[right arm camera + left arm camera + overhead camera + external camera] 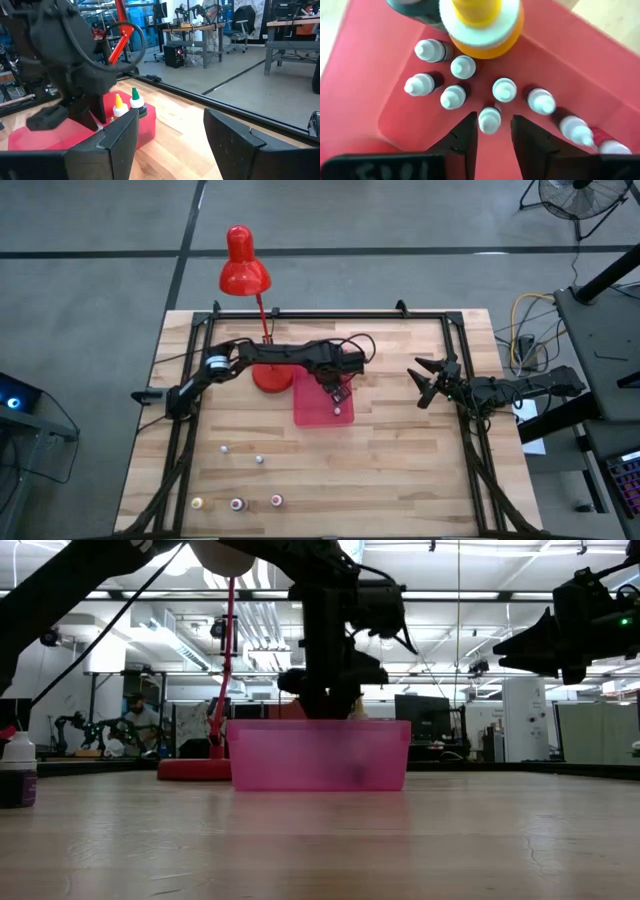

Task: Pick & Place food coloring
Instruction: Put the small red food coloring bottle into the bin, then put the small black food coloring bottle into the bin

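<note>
Five food coloring bottles (236, 504) stand loose on the near part of the desk (400, 480), three along the front edge and two a little farther in. Beyond them, the left end effector (492, 131) hangs inside the pink tray (310, 412), its fingers slightly parted around a white-capped bottle (489, 120) among several others there. Off to the side, the right end effector (428, 381) hovers open and empty above the desk. Beside the tray stands a red lamp (246, 270)

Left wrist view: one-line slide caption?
Left claw open above white-capped food coloring bottles standing in the pink tray.
</note>
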